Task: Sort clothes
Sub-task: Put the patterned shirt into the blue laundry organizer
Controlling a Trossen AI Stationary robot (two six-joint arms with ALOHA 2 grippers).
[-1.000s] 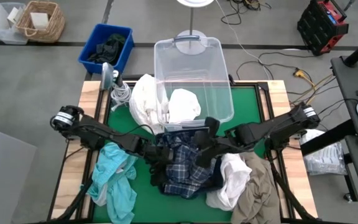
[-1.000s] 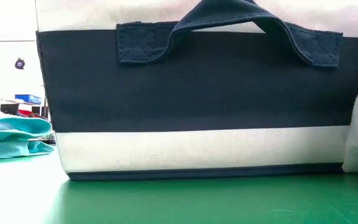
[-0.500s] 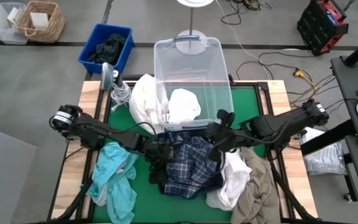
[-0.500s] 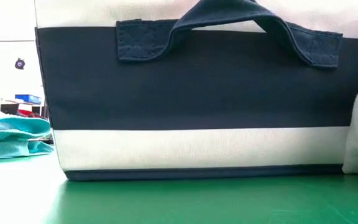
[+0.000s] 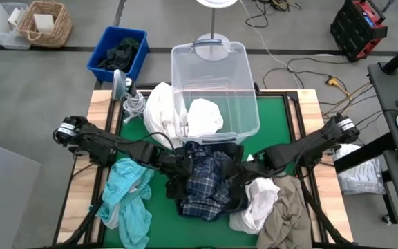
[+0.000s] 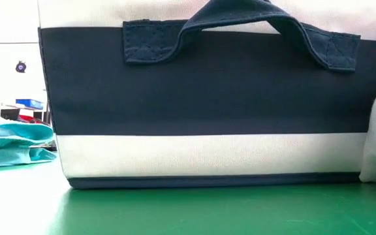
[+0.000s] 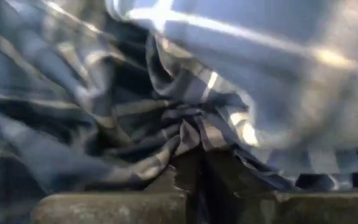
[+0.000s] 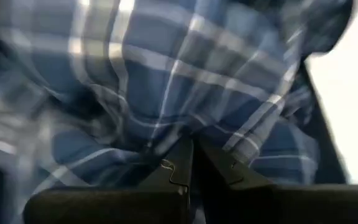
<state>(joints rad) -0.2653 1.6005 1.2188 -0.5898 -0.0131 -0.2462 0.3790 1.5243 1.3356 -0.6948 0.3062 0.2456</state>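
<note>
Bunching at lower centre of the overhead frame, the navy-and-white plaid fabric garment [image 5: 204,181] lies between both grippers: left gripper [image 5: 183,164] and right gripper [image 5: 235,173] each pinch its opposite edge, equally near.

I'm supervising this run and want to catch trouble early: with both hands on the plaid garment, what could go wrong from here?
Both the left hand and right hand are shut on the plaid garment; pulling apart could strain it. A navy-and-white fabric bag holds it and might get dragged along, perhaps also the adjacent white garment.
</note>
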